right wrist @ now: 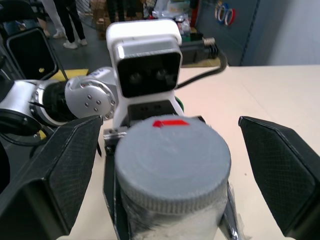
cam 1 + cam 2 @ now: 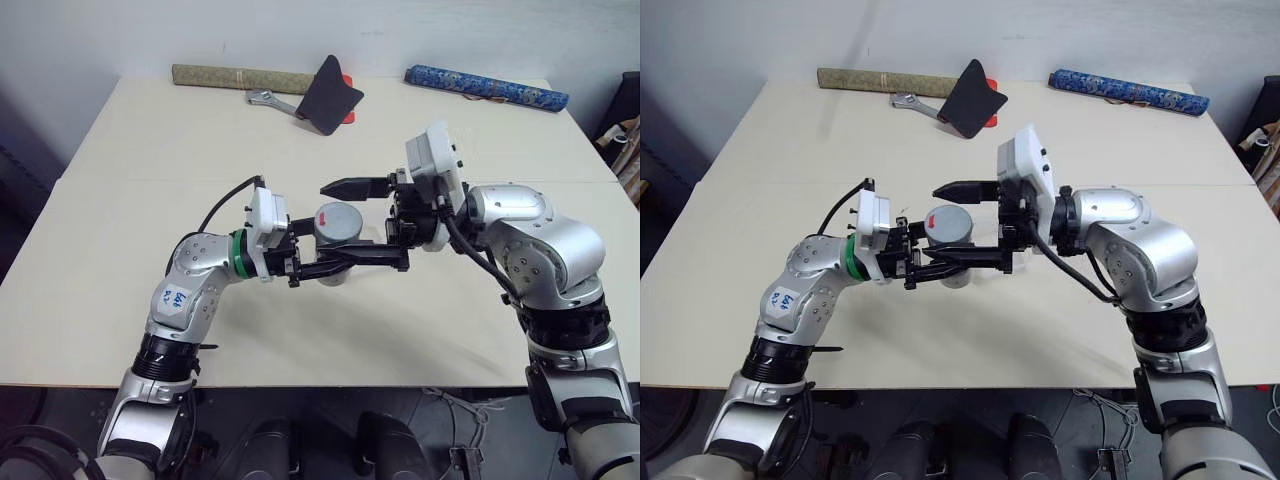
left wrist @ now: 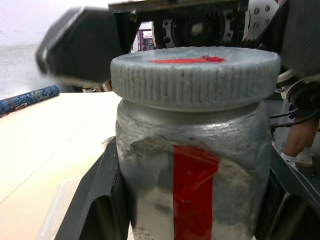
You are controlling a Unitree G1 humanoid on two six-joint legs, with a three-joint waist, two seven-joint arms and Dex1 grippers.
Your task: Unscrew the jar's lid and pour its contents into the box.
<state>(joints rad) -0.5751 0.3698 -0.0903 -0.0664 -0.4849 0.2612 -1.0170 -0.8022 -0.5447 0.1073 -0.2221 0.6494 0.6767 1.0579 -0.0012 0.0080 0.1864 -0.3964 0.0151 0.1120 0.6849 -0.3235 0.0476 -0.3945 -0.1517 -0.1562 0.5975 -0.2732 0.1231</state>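
My left gripper (image 2: 318,252) is shut on the silvery-grey jar (image 2: 338,228) and holds it upright above the table, at mid-table. The jar's red stripe (image 3: 192,190) faces the left wrist view, between the black fingers (image 3: 100,210). The grey ribbed lid (image 1: 172,162), with a small red mark, sits on the jar. My right gripper (image 2: 325,228) is open; its fingers (image 1: 55,170) stand wide apart on either side of the lid, clear of it. A clear plastic edge under the jar looks like the box (image 3: 57,210). The contents are hidden inside the jar.
At the table's far edge (image 2: 330,75) lie an olive roll (image 2: 240,77), a blue patterned roll (image 2: 487,88), a metal wrench (image 2: 268,99) and a black fan-shaped piece (image 2: 328,95). The right wrist view shows people's legs (image 1: 65,25) on the floor beyond the table.
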